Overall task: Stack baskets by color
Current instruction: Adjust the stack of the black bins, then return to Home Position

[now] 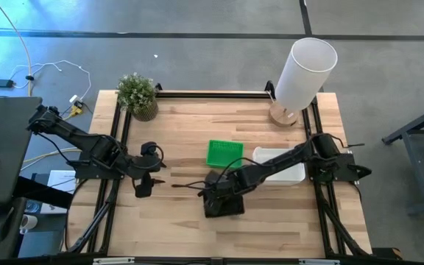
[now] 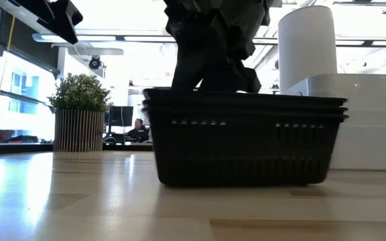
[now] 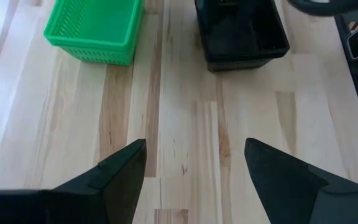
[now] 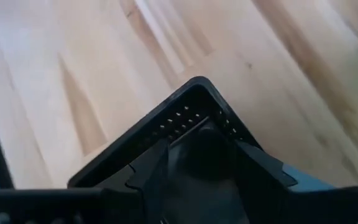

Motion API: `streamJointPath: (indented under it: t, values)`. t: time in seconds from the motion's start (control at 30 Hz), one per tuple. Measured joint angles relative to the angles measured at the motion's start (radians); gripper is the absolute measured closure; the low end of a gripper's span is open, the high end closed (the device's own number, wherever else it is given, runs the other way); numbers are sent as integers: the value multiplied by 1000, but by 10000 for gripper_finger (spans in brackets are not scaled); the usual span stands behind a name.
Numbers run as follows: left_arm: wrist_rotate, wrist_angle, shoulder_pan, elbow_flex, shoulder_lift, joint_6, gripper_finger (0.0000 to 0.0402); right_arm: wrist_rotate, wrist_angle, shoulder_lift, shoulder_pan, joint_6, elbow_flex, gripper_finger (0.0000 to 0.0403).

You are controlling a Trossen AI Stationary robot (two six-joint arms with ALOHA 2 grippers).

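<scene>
1. The right gripper point(image 1: 213, 197) reaches into the black baskets point(image 1: 223, 200) at the surface's point(image 1: 175, 221) front centre; whether it pinches them is unclear.
2. The left gripper point(image 1: 144, 185) hangs spread, left of them.
3. The green basket point(image 1: 224, 153) and white basket point(image 1: 289, 175) sit just behind.

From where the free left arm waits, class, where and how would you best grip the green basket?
Grip the green basket by a long side wall, coming from straight above with one finger inside the rim. It sits upright and open-topped, and its thin mesh wall suits the open left gripper.

Black baskets point(image 1: 223, 202) nested upright, green basket point(image 1: 224, 153) behind, white baskets point(image 1: 280, 164) beside
</scene>
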Motion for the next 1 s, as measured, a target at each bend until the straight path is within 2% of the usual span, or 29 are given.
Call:
streamJointPath:
  t: [0.4,0.53,0.7,0.9,1.0]
  values:
    - [0,-12,0,0,1,0,142,32,-34,0,-18,-12,1,242]
    - [0,-12,0,0,1,0,142,50,-85,0,-19,-47,47,242]
    - [0,-12,0,0,-15,0,142,101,-272,0,-18,-113,157,242]
    - [-5,-4,0,16,-61,24,142,290,-631,0,-18,-172,337,242]
    - [-30,0,0,42,-87,56,143,352,-759,0,-19,-203,425,242]
